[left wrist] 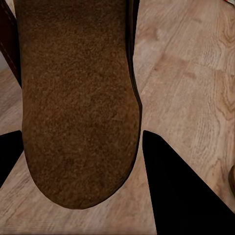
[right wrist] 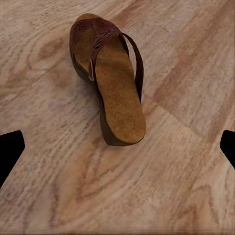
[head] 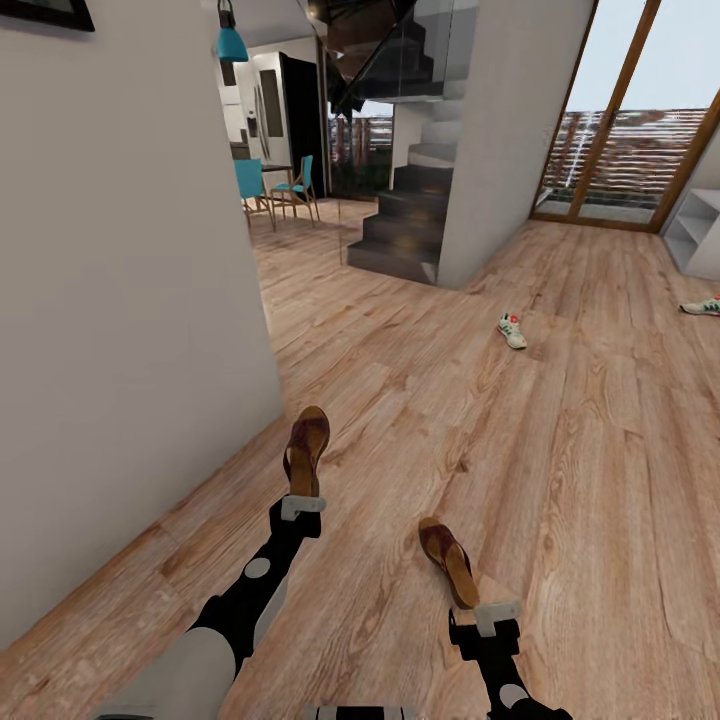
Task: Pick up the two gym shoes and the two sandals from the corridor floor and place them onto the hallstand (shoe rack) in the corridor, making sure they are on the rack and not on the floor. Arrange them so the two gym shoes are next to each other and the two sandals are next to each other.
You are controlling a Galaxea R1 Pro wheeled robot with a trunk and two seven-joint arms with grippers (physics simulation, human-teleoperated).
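The left gripper (head: 301, 506) clenches the heel of one flat brown leather sandal (head: 306, 448); the right gripper's (head: 496, 617) jaws stand released behind the other sandal (right wrist: 108, 83), lying on the wood-plank floor (head: 560, 470). Light, stiff-soled: take it by the heel.

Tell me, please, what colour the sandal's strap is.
Dark reddish-brown strap on the sandal; clearest in the right wrist view.

Both arms are extended forward and low in the head view, the left one reaching slightly farther ahead. The left tool (head: 302, 505) is closed on the heel end of a brown sandal (head: 306, 450), whose footbed lies between the dark fingers (left wrist: 181, 191) in the left wrist view. The right tool (head: 496, 615) is held spread wide, its fingertips (right wrist: 10, 147) seen at opposite frame edges, gripping nothing.
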